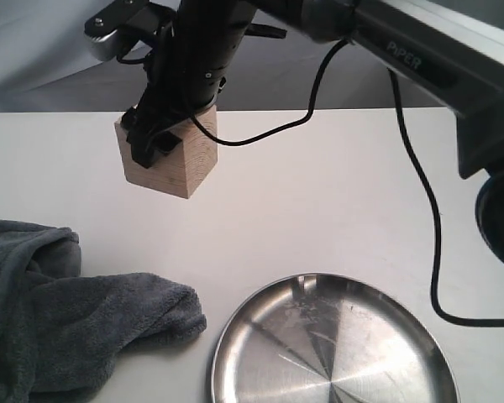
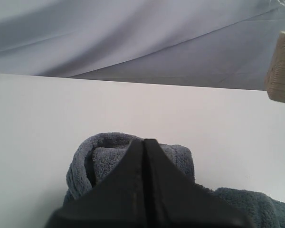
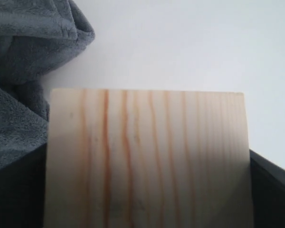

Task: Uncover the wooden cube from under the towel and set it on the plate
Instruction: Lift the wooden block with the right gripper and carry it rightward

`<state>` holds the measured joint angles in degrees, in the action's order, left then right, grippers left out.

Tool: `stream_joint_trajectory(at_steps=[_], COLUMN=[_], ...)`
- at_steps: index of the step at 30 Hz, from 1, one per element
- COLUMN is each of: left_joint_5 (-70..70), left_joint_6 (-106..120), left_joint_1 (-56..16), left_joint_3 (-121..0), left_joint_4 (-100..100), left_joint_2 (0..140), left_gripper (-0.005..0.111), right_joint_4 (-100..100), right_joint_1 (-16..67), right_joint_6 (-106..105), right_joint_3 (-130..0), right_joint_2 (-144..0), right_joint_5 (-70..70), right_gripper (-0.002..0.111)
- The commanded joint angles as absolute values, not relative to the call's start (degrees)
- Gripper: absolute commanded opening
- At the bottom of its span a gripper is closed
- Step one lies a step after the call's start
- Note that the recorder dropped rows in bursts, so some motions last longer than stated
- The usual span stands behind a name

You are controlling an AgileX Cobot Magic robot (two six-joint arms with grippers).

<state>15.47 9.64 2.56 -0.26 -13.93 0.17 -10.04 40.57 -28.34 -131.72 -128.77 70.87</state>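
Observation:
The wooden cube (image 1: 181,164) hangs tilted above the white table, left of centre and clear of the surface. My right gripper (image 1: 168,141) is shut on it from above. In the right wrist view the cube's grained face (image 3: 147,156) fills the space between the two dark fingers (image 3: 273,190). The dark grey-blue towel (image 1: 59,319) lies crumpled at the front left. The steel plate (image 1: 361,353) sits at the front, right of the towel, with nothing on it. My left gripper (image 2: 144,141) is shut with nothing in it, held level well above the table. The cube's edge (image 2: 281,66) shows beyond.
A black cable (image 1: 420,193) hangs from the right arm and loops down beside the plate. A dark part of the arm shows at the right edge. A grey backdrop cloth (image 2: 133,38) rises behind the table's far edge.

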Motion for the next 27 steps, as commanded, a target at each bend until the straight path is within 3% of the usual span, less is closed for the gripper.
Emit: stream_joint_trajectory(at_steps=[1,10,27], left_joint_5=[15.03,15.03,15.03], left_joint_6=[9.05,9.05,9.05], left_joint_1=[2.11,2.11,2.11], left_joint_3=[0.00,0.00,0.00], left_joint_4=[-14.19,-14.19,-14.19], left_joint_2=[0.00,0.00,0.00], left_gripper=[0.000,0.000,0.000], right_joint_4=[-9.51,-6.83,-6.03], right_joint_1=[39.98,39.87,39.87], right_joint_6=[-26.37,-25.65,-25.65], right_joint_3=[-131.77,-125.15,-93.72], right_joint_2=[-125.94,-121.10,-102.78], right_joint_5=[69.96,69.96,59.17], right_gripper=[0.016,0.016,0.016])
